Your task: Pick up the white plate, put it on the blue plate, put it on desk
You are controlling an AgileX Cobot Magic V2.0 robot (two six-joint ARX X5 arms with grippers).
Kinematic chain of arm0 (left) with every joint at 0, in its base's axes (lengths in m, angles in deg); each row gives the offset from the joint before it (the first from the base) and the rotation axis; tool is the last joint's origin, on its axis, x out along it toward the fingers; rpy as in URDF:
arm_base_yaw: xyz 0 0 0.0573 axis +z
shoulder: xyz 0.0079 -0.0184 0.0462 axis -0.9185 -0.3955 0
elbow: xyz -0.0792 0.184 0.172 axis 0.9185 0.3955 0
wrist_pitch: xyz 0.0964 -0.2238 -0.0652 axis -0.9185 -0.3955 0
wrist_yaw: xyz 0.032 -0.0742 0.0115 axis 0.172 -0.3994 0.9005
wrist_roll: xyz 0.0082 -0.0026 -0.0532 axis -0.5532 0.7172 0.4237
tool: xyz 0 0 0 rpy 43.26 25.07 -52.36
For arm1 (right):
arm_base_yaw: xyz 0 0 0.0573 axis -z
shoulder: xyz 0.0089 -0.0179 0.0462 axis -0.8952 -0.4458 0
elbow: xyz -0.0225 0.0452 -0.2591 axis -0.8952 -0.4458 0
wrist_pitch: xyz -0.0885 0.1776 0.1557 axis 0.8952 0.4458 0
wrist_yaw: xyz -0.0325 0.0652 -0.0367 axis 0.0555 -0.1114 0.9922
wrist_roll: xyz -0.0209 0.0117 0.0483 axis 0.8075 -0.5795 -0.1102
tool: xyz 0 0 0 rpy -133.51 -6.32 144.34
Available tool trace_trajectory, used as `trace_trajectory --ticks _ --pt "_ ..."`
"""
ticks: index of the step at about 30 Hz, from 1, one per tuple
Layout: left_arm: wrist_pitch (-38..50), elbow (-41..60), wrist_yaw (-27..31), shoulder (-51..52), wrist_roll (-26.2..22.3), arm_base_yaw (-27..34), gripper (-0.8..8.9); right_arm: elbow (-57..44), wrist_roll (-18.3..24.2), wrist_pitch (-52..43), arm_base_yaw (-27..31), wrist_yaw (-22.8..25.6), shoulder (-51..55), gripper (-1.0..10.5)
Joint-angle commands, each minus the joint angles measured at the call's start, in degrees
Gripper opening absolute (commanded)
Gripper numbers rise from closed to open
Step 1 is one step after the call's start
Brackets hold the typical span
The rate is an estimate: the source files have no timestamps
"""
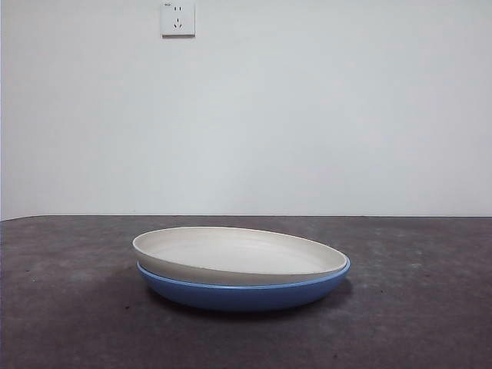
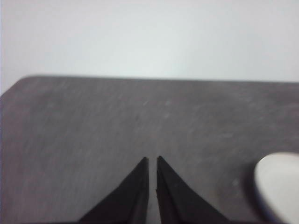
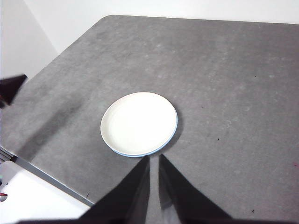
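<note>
Nearest the front camera lies a bare strip of the desk (image 1: 69, 323), dark grey-brown and speckled, running the full width of the view. Just beyond it, a little left of centre, sits the stack of two plates. One white plate (image 1: 238, 254) rests on top of one blue plate (image 1: 246, 296), and the blue plate stands on the desk. The white plate sits slightly tilted, its left rim higher than its right, and it is shifted a touch leftward, so the blue rim shows as a thin lighter line along the right side. Most of the blue plate's inside is hidden under the white one; only its outer wall and rim edge can be seen.

From above, in the right wrist view, the white plate (image 3: 138, 123) covers nearly everything and the blue plate (image 3: 172, 137) shows only as a narrow crescent along one edge. The right gripper (image 3: 154, 158) hangs high above the desk, well away from the stack, its two jaws nearly pressed together and holding nothing.

The left gripper (image 2: 152, 159) hovers over bare desk with its jaws likewise almost closed and empty. Only a blurred, cut-off sliver of the white plate (image 2: 280, 186) reaches into that view's corner.

On the far wall there is one white socket (image 1: 177, 19).
</note>
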Motion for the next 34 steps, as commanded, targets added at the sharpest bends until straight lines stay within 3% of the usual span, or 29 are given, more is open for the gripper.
trace_trajectory --ticks 1,9,34 --pt "1.6 3.0 2.4 0.4 0.6 0.1 0.28 0.8 0.3 3.9 -0.3 0.0 -0.1 0.3" --pt "2.0 7.7 10.1 1.3 0.6 -0.2 0.29 0.8 0.3 3.9 -0.3 0.0 -0.1 0.3" --pt "0.7 9.4 10.1 5.1 0.4 -0.9 0.29 0.8 0.3 3.9 -0.3 0.0 -0.1 0.3"
